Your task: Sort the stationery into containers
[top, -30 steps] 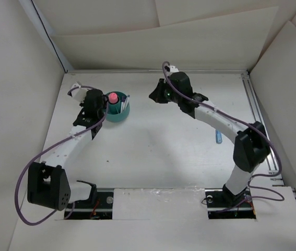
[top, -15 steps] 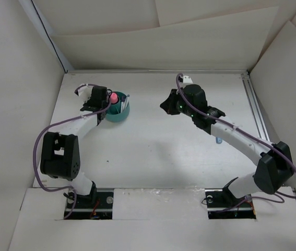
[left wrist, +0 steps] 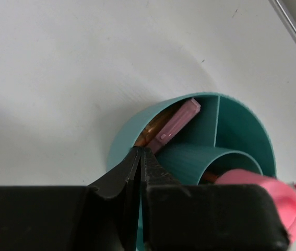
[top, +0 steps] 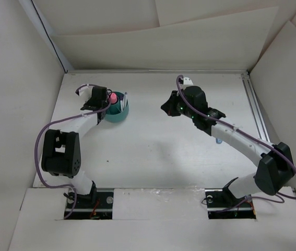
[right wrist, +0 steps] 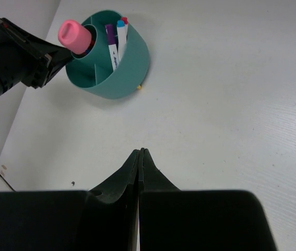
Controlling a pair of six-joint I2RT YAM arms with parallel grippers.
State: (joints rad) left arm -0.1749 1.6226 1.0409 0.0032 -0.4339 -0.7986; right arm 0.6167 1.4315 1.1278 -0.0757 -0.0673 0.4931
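Arms (top: 236,137) are showing white links, black joints, purple cables (top: 37,151); left gripper (left wrist: 140,151) and right gripper (right wrist: 139,151) are appearing black.

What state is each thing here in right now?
Teal cup, upright.
Left end effector, shut on the cup's rim.
Right end effector, shut, empty, over the table.
Pink stubby piece, standing in the cup's middle compartment.
Three pens, standing in an outer compartment.
Mauve flat piece, leaning in another outer compartment.
Blue piece, lying on the table, partly hidden by the right arm.
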